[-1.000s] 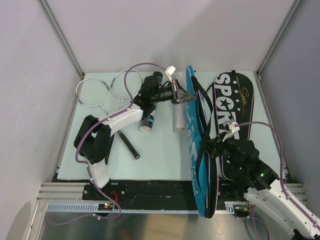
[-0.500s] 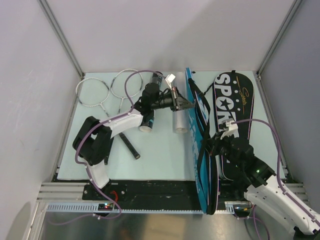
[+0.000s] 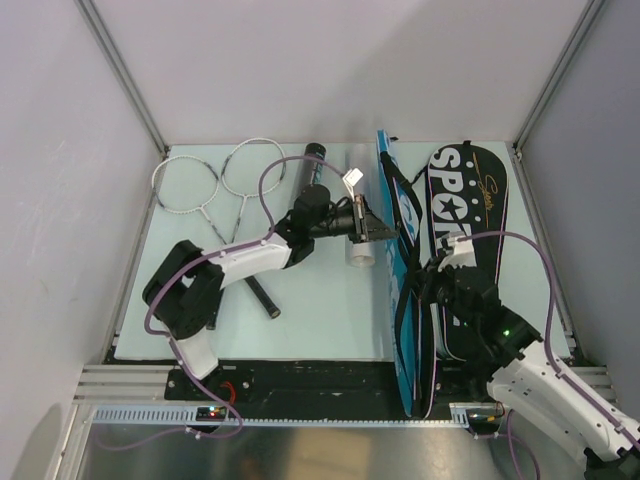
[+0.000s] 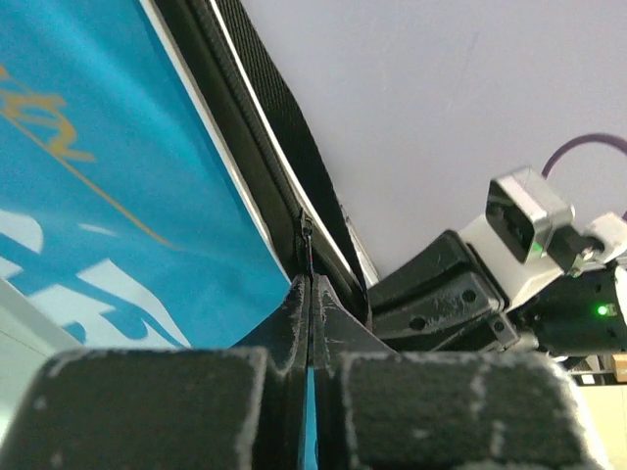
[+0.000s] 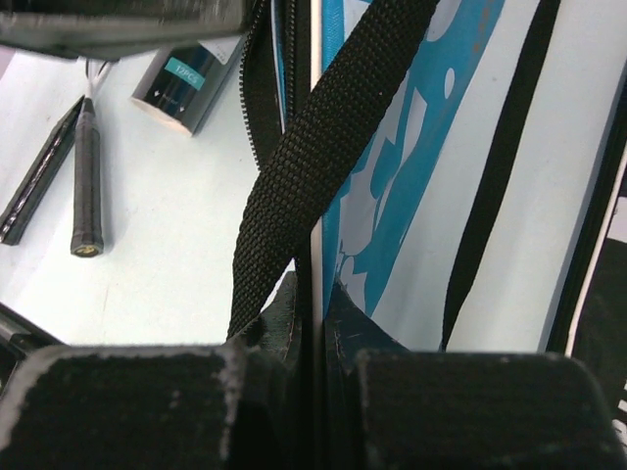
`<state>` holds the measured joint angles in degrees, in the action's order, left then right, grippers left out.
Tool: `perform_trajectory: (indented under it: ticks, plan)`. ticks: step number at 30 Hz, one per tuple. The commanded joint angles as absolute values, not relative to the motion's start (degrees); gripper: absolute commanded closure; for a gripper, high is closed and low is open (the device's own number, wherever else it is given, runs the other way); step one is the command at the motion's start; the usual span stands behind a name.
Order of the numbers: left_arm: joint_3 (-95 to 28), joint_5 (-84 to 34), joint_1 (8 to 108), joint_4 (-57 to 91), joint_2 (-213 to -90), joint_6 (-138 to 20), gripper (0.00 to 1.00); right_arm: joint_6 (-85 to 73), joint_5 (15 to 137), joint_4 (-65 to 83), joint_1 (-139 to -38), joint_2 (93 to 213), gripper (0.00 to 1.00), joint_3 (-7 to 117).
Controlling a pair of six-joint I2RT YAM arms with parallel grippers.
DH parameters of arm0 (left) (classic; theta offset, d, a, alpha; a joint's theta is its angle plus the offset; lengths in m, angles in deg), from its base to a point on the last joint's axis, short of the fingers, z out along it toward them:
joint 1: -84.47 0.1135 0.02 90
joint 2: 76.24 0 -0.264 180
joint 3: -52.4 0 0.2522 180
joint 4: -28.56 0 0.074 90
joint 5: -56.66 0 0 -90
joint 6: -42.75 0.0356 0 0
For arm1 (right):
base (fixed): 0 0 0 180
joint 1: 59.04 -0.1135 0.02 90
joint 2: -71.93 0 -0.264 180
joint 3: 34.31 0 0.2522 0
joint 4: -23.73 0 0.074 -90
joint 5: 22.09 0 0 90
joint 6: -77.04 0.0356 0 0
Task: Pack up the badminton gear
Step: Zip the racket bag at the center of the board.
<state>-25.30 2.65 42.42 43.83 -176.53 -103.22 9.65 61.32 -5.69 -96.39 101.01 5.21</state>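
A blue and black racket bag [image 3: 396,290] stands on its edge right of centre, with a separate black "SPORT" bag [image 3: 470,200] lying flat beside it. My left gripper [image 3: 385,228] is shut on the bag's zipper pull [image 4: 307,245] at the flap's upper edge. My right gripper [image 3: 425,290] is shut on the bag's edge [image 5: 315,196], beside a black strap [image 5: 313,147]. Two rackets with white heads [image 3: 185,185] [image 3: 252,168] lie at the far left, with a black handle [image 3: 260,293] nearer. A long black tube [image 3: 313,155] and a pale tube [image 3: 358,252] lie under my left arm. No loose shuttlecocks show.
Grey walls with metal posts close in the pale green table [image 3: 320,310] at the back and both sides. The black tube's end [image 5: 186,78] and a racket handle [image 5: 86,186] lie just left of the bag. My right arm [image 4: 529,255] is just nearer than the left fingers.
My left gripper has moved nearer along the bag's edge, still shut on the zipper pull. The bag's blue flap stands more upright. My right gripper has shifted slightly away.
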Motion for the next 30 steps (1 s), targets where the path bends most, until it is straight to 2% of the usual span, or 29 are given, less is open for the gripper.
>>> perform_trajectory:
  ticks: [1, 15, 19, 25, 30]
  plan:
    - [-23.0, 3.5, 39.3, 44.2, -172.5, -101.0, 1.00, 8.9, 56.7, 8.7, -94.0, 101.9, 1.00, 9.3]
    - [-17.7, -3.4, 33.8, 42.8, -172.5, -97.4, 1.00, 9.7, 60.0, 13.1, -89.5, 107.9, 0.99, 9.3]
    - [-17.9, -4.7, 33.6, 42.3, -172.9, -96.7, 1.00, 10.6, 61.4, 11.1, -89.4, 106.7, 0.85, 9.2]
    - [-19.8, -6.0, 34.0, 40.8, -173.8, -95.4, 1.00, 12.2, 59.7, -0.2, -89.3, 100.3, 0.64, 10.5]
    - [-21.0, -7.1, 34.4, 39.6, -173.5, -94.3, 1.00, 12.3, 59.8, -4.5, -89.2, 96.9, 0.56, 11.1]
